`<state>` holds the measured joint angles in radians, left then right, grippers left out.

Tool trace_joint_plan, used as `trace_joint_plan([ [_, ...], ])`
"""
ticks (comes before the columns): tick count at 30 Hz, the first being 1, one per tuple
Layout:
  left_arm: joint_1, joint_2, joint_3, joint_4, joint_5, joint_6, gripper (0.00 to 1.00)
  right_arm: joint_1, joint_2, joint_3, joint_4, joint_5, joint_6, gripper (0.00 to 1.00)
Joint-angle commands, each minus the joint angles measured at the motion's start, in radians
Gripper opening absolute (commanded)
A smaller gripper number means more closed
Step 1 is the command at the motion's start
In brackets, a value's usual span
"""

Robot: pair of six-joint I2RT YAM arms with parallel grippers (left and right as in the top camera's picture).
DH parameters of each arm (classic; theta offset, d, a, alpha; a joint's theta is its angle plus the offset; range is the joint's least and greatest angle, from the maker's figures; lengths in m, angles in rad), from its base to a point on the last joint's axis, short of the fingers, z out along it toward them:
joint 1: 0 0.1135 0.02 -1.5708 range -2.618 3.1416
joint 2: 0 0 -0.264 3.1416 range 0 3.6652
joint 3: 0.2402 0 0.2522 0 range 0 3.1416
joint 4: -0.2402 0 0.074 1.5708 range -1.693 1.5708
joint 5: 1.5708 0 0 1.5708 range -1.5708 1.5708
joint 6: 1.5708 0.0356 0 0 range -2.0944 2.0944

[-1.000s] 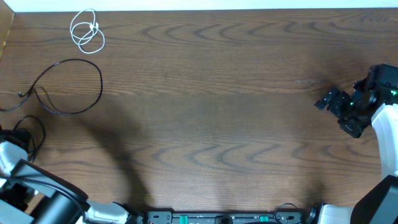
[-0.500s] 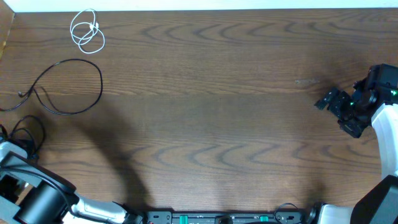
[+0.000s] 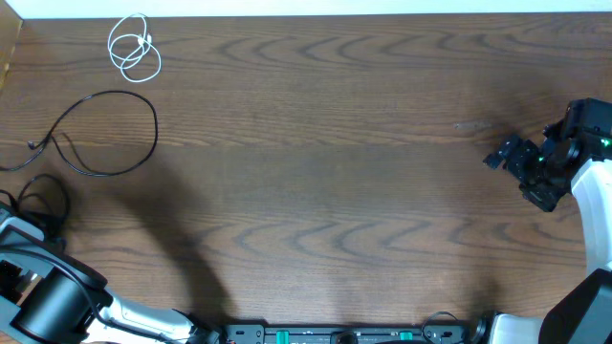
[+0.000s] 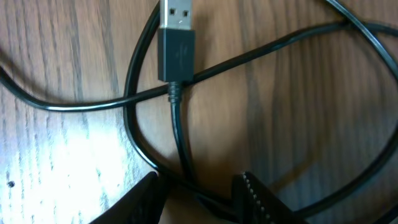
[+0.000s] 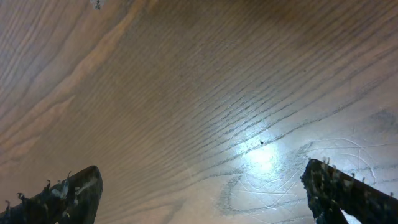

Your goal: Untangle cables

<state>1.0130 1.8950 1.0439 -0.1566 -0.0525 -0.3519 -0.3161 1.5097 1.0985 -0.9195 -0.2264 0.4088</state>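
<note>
A white cable (image 3: 134,48) lies coiled at the far left corner. One black cable (image 3: 105,134) lies in a wide loop below it. A second black cable (image 3: 48,201) is bunched at the left edge, under my left arm. In the left wrist view this black cable (image 4: 134,124) crosses itself, and its USB plug (image 4: 176,50) points away from me. My left gripper (image 4: 199,202) is low over it with its jaws narrowly apart, and one strand runs between them. My right gripper (image 3: 507,153) is wide open and empty over bare wood (image 5: 202,193) at the right.
The table's back edge (image 3: 306,14) runs along the top. My left arm (image 3: 48,296) fills the near left corner. My right arm (image 3: 593,191) stands at the right edge. A mounting rail (image 3: 335,334) lies along the front.
My left gripper has come down toward the table. The cables and my right arm have not visibly moved.
</note>
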Motion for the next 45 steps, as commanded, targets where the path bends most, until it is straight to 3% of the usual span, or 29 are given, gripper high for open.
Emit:
trace_joint_plan([
  [1, 0.003, 0.026, 0.006, -0.046, -0.054, 0.090, 0.31, -0.004, -0.011, 0.005, 0.000, 0.008, -0.013, 0.99],
  [3, 0.003, 0.038, 0.006, -0.074, -0.080, 0.138, 0.25, -0.004, -0.011, 0.005, 0.000, 0.008, -0.013, 0.99],
  [8, 0.003, 0.061, 0.006, -0.119, -0.081, 0.219, 0.26, -0.004, -0.011, 0.005, 0.000, 0.008, -0.013, 0.99],
  [17, 0.003, 0.061, 0.006, -0.202, -0.211, 0.229, 0.24, -0.004, -0.011, 0.005, 0.000, 0.008, -0.013, 0.99],
  [21, 0.003, 0.061, 0.006, -0.231, -0.210, 0.248, 0.29, -0.004, -0.011, 0.005, 0.000, 0.008, -0.013, 0.99],
  [25, -0.013, 0.061, 0.006, -0.231, -0.210, 0.378, 0.35, -0.004, -0.011, 0.005, 0.000, 0.008, -0.013, 0.99],
  [33, -0.124, 0.061, 0.006, -0.201, -0.188, 0.517, 0.19, -0.004, -0.011, 0.005, 0.000, 0.008, -0.013, 0.99],
  [35, -0.146, 0.061, 0.006, -0.195, -0.187, 0.517, 0.08, -0.004, -0.011, 0.005, 0.000, 0.008, -0.013, 0.99],
  [38, -0.152, 0.061, 0.006, -0.194, -0.165, 0.516, 0.08, -0.004, -0.011, 0.005, 0.000, 0.008, -0.013, 0.99],
  [40, -0.151, 0.061, 0.006, -0.194, -0.165, 0.512, 0.14, -0.004, -0.011, 0.005, 0.000, 0.008, -0.013, 0.99],
  [43, -0.151, 0.061, 0.010, -0.184, -0.165, 0.512, 0.41, -0.004, -0.011, 0.005, 0.000, 0.008, -0.013, 0.99],
  [45, -0.151, 0.056, 0.021, -0.184, -0.165, 0.497, 0.54, -0.004, -0.011, 0.005, 0.000, 0.008, -0.013, 0.99],
])
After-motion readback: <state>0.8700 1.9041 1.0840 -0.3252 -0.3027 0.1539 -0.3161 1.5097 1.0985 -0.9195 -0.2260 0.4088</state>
